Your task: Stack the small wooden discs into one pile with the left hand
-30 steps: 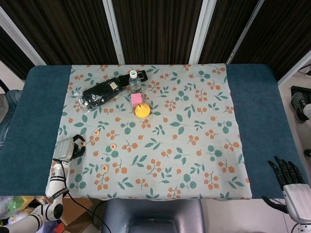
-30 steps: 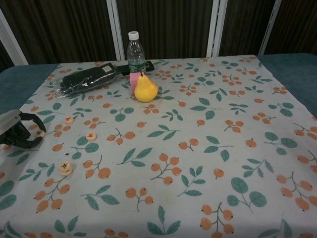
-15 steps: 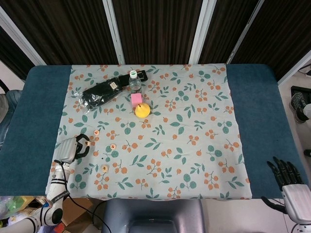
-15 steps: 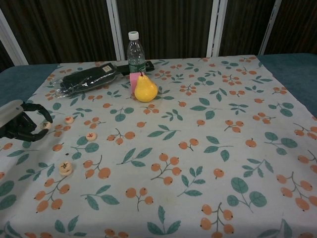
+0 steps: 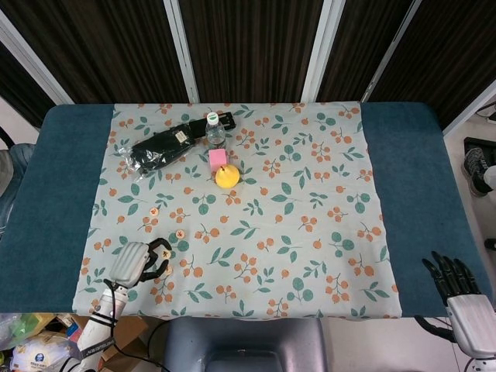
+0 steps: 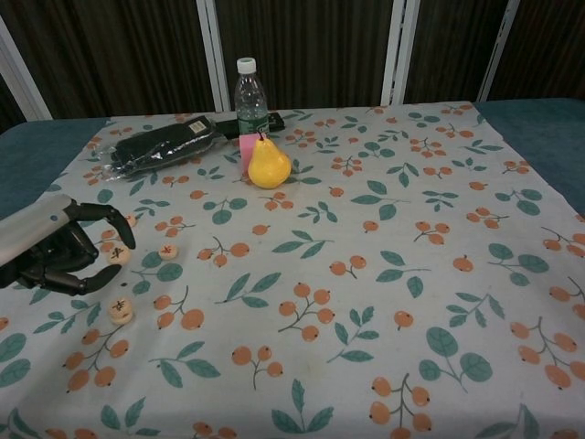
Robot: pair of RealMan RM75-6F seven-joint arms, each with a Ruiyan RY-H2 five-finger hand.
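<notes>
Your left hand (image 6: 57,249) pinches one flat round wooden disc (image 6: 117,257) at its fingertips, hovering just above the lowest disc (image 6: 120,310) on the floral cloth (image 6: 366,274) to seat it, two more lie flat nearby, right hand (image 5: 456,288) idle, fingers spread, off the worktop

Left hand (image 6: 55,249): wrist cut off by the chest view's left edge; its fingers partly cover one wooden disc (image 6: 117,257). Right hand (image 5: 461,298): cropped at the head view's bottom-right corner. Disc markings illegible.
</notes>
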